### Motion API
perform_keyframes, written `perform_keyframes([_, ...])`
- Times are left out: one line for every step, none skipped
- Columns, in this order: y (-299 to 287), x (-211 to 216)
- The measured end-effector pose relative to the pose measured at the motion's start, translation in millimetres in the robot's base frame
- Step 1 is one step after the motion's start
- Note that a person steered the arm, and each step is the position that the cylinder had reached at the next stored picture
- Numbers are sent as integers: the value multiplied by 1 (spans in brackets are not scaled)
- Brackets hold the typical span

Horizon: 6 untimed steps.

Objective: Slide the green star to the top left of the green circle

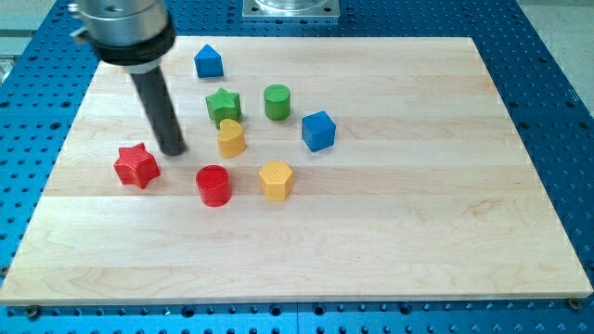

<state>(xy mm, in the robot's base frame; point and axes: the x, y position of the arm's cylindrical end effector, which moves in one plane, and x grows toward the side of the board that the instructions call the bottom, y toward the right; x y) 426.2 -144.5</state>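
Observation:
The green star lies on the wooden board just left of the green circle, almost level with it and a small gap apart. My tip rests on the board below and to the left of the green star, between the red star and the yellow block. It touches no block. The rod rises up and left to the metal arm head at the view's top left.
A blue block with a pointed top sits above the green star. A blue cube is right of the circle. A red cylinder and a yellow hexagon lie lower down. The wooden board sits on a blue perforated table.

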Motion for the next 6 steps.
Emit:
perform_keyframes([44, -13])
perform_keyframes([55, -51])
perform_keyframes([50, -76])
perform_keyframes([-6, -56])
perform_keyframes([-52, -75])
perform_keyframes([-53, -145])
